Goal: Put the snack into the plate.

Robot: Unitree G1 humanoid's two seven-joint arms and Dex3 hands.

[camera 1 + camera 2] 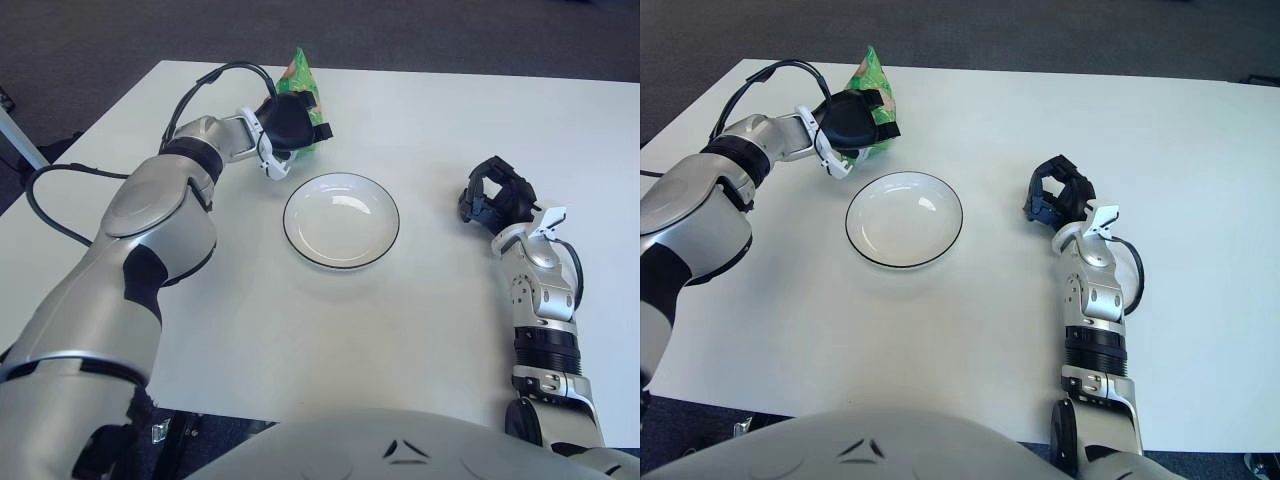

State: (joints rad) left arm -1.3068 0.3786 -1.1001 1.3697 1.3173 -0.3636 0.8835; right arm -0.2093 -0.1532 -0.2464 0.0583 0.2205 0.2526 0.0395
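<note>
I see a green snack bag with orange touches. The plate is white, black-rimmed, on a white table.

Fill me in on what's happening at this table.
The robot's left hand is closed around a green snack bag at the far side of the white table, just behind the plate. The plate holds nothing so far. The right hand shows to the right of the plate, holding nothing.

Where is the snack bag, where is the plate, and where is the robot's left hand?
snack bag [300,72], left eye view, green top above the fingers.
plate [341,220], left eye view, bare white middle.
left hand [292,122], left eye view, black palm around the bag.
</note>
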